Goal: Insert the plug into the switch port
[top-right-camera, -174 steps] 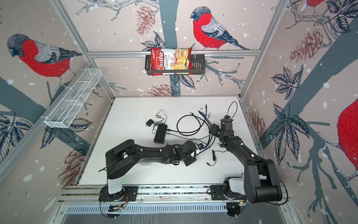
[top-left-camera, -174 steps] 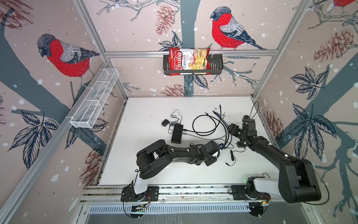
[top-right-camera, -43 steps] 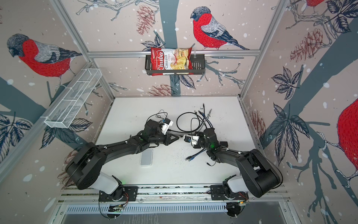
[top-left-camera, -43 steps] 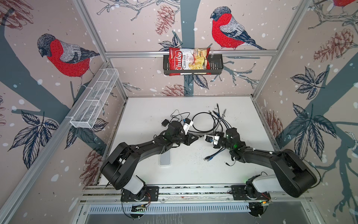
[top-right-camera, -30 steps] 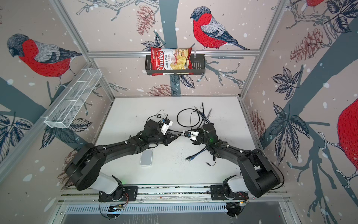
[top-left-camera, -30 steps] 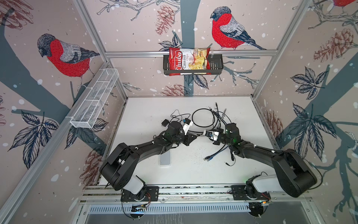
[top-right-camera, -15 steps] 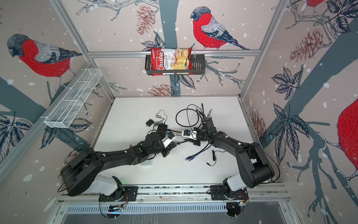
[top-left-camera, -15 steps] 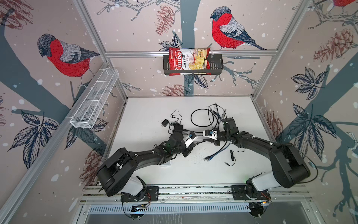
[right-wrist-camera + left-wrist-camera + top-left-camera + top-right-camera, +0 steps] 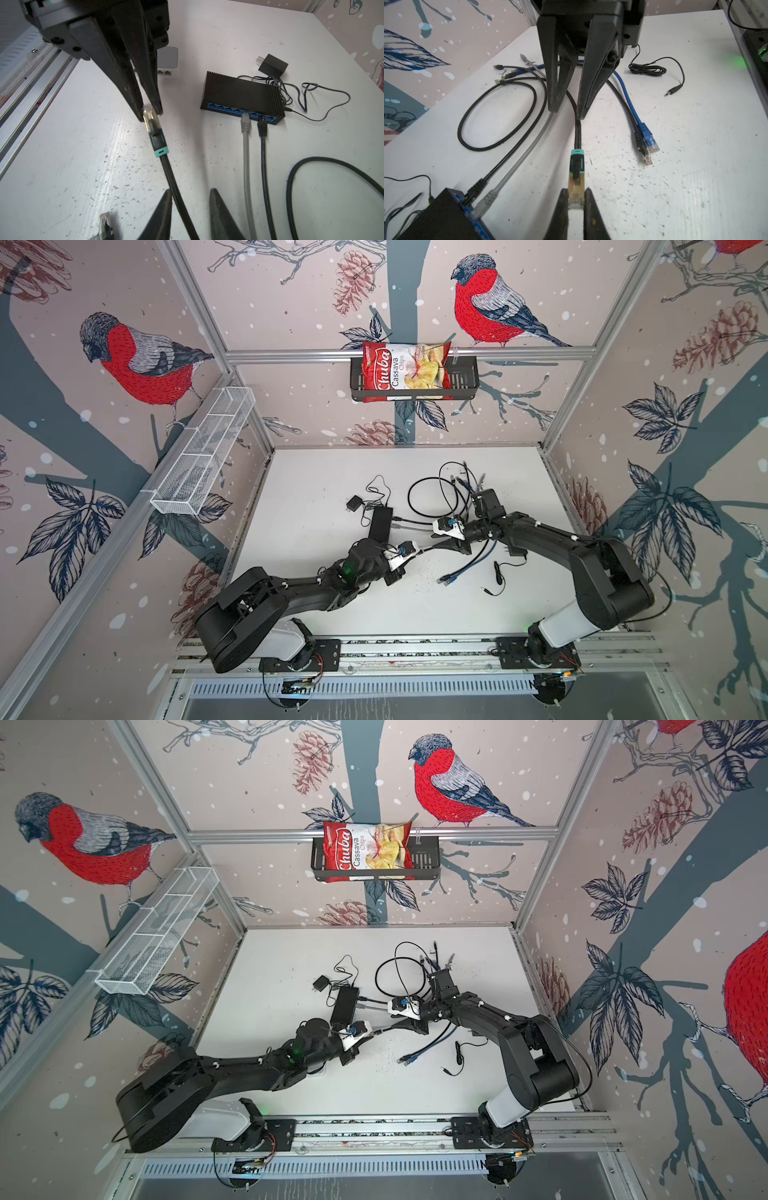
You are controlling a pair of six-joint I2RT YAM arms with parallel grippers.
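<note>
One plug [image 9: 576, 187] tight in left jaws, right jaws apart; two cables [image 9: 246, 145] in one switch [image 9: 239, 91].

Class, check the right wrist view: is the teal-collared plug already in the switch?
No, the left hand pinches the plug well apart from the switch.

Top views: high over the front rail [image 9: 415, 645], looking down and back; far off, whole table [image 9: 316, 472] in frame.
Left wrist: low, close behind left end effector [image 9: 576, 193], facing right end effector [image 9: 566, 113].
Right wrist: low, close, facing the opposite way, toward switch [image 9: 239, 93].
Shared: both wrist views show the plug [image 9: 154, 128] from opposite ends.
</note>
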